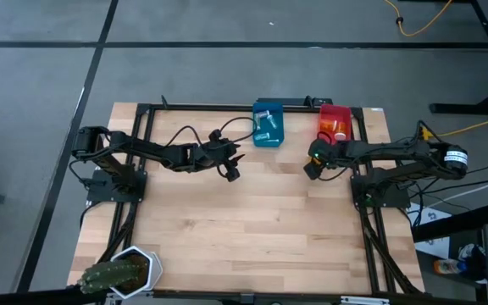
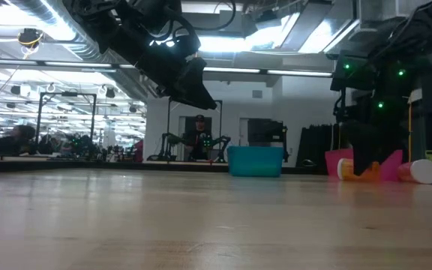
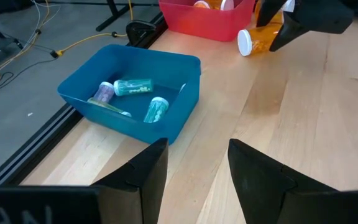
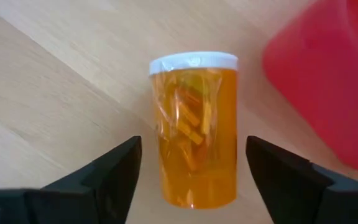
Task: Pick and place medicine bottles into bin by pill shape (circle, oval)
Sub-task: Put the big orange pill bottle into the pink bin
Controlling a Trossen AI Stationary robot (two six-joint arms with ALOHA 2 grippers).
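An orange medicine bottle [image 4: 194, 130] with a white cap lies on its side on the table beside the red bin [image 4: 328, 74]. My right gripper [image 4: 194, 165] is open just above it, one finger on each side of the bottle's body with a gap on both sides. The blue bin [image 3: 185, 60] holds several bottles: one purple and the rest teal [image 3: 133, 86] [image 3: 156, 109] or greenish. The red bin [image 1: 334, 113] holds orange bottles [image 1: 341, 129]. My left gripper [image 3: 197, 155] is open and holds nothing, above the table near the blue bin [image 1: 268, 134].
Both bins stand side by side at the table's far edge, inside a black frame [image 1: 227, 107]. A cactus in a white pot [image 1: 117, 273] sits at the near left corner. Bare wood [image 1: 252, 220] fills the table's middle and near part.
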